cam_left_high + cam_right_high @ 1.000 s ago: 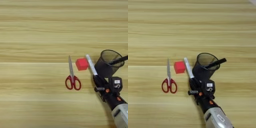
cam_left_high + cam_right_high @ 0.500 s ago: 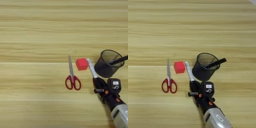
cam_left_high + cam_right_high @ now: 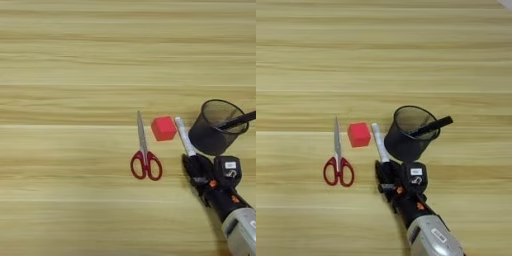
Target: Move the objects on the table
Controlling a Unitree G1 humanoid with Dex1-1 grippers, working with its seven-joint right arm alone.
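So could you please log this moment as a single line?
right gripper at near end of white marker | small red cube beside marker | red-handled scissors flat, untouched | black mesh cup upright

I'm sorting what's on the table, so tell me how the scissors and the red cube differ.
The scissors are long and thin, lying flat with silver blades pointing away from the robot and red loop handles toward it; the red cube is small, compact and blocky. The scissors are two-coloured, silver and red; the cube is red all over. The scissors lie further left; the cube sits between them and the white marker. Both rest on the table, untouched by the hand.
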